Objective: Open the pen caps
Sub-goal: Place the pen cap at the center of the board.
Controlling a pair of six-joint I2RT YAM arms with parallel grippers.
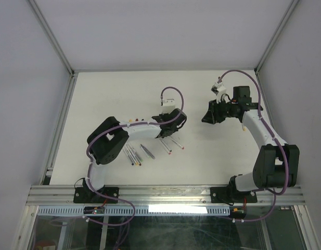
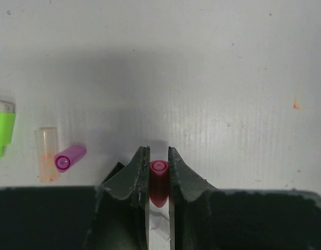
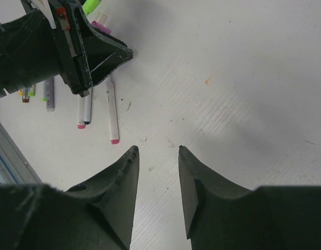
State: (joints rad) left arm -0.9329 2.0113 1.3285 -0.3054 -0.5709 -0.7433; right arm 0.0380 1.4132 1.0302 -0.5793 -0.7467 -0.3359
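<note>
The left gripper [image 2: 158,162] pinches a dark red pen cap [image 2: 159,188] over the table [image 2: 228,78], likely to drop it by the loose pink cap [image 2: 70,158] nearby. The right gripper [image 3: 157,156] hangs with its jaws apart, holding nothing.

White table [image 1: 212,166]: loose pens [image 3: 112,109] nr centre; pink cap [image 2: 70,158] just beside clear cap [image 2: 47,154].

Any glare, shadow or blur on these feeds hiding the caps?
Left wrist: sharp, the dark red cap clear in the left pincer, soft shadow on the table beyond. Right wrist: evenly lit, no glare. Top external: bright glare strip on the near frame; pens tiny.
</note>
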